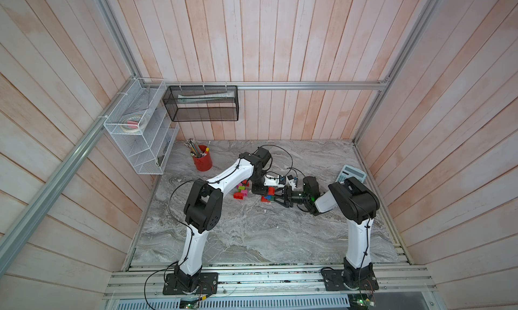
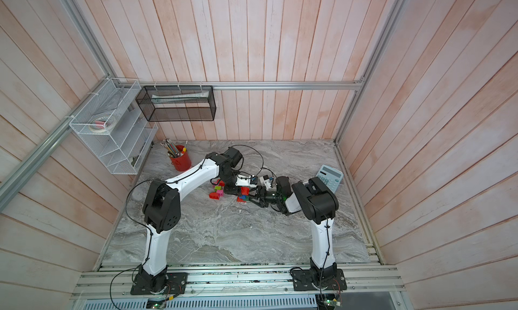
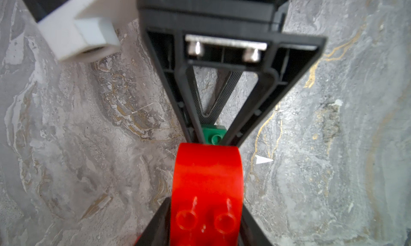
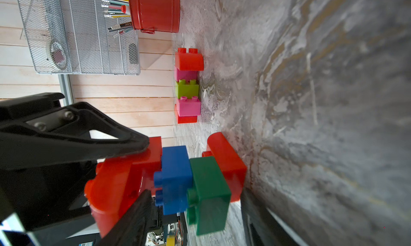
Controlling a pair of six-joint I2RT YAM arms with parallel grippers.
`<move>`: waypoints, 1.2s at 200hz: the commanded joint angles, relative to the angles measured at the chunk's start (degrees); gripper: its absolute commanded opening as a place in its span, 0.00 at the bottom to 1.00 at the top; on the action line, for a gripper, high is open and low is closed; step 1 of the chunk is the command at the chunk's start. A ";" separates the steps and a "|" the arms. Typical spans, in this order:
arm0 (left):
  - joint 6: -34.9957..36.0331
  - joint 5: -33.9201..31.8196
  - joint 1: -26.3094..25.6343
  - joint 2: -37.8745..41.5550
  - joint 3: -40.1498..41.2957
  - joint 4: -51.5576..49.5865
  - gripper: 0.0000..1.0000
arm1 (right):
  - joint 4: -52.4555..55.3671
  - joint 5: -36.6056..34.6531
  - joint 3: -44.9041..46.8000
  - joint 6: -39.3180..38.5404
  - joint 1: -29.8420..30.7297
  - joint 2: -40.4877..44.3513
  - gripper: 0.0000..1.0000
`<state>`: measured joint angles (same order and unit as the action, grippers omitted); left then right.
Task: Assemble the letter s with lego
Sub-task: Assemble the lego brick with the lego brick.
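At the bench's left edge the wire rack (image 1: 140, 132) hangs on the wall, with the pencil cup (image 1: 202, 162) just beside it near the back corner. Next come the loose lego bricks (image 1: 240, 195), red, pink and lime, huddled together and partly under the left forearm in both top views. Just right of them, mid-bench, is the stack (image 1: 267, 196): a top red brick (image 3: 206, 178), a blue brick (image 4: 175, 178), a dark green brick (image 4: 209, 196) and a lower red brick (image 4: 231, 167). The left pincer (image 3: 206, 202) comes from above and grasps the top red brick by two sides. The right pincer (image 1: 274, 198) reaches in low, turned on its side, with its fingertips at the blue and dark green bricks. We cannot tell whether it presses them. The calculator (image 1: 351, 174) lies by the right edge. The widest open stretch of bench (image 1: 252, 238) lies toward the arm bases.
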<state>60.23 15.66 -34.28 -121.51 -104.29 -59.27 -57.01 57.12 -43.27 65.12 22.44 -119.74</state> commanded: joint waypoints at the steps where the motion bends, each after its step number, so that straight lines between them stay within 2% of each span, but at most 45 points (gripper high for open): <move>1: -0.28 1.30 -0.05 -0.61 -0.28 0.20 0.46 | -0.78 1.24 0.98 0.03 -0.24 -1.37 0.66; 66: -0.36 1.65 -0.07 -0.04 0.27 0.20 0.50 | 0.14 1.76 2.43 -2.09 -1.22 -0.55 0.67; 90: -0.53 1.74 -0.07 0.40 0.29 0.29 0.55 | 2.29 1.69 2.94 -4.32 -1.82 0.51 0.68; 119: -0.90 1.91 -0.08 0.92 0.19 0.20 0.66 | 4.06 1.85 3.93 -6.51 -2.79 1.89 0.68; 179: -2.12 2.48 0.03 2.93 0.40 0.44 0.77 | 14.32 0.38 4.62 -20.20 -4.34 7.41 0.68; 209: -3.74 3.92 0.39 4.73 0.16 0.68 0.79 | 19.70 -2.70 4.73 -32.50 -4.24 10.83 0.68; 218: -4.45 4.65 0.49 5.75 0.40 1.25 0.80 | 18.16 -3.40 5.82 -34.97 -4.24 11.92 0.68; 240: -6.22 6.92 1.09 9.18 2.95 4.35 0.83 | 6.03 -5.94 10.70 -37.52 -4.18 13.90 0.68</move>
<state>56.45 18.59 -34.04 -117.49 -103.63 -58.17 -43.66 54.61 -36.53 36.21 18.24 -108.14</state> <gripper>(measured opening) 0.818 0.681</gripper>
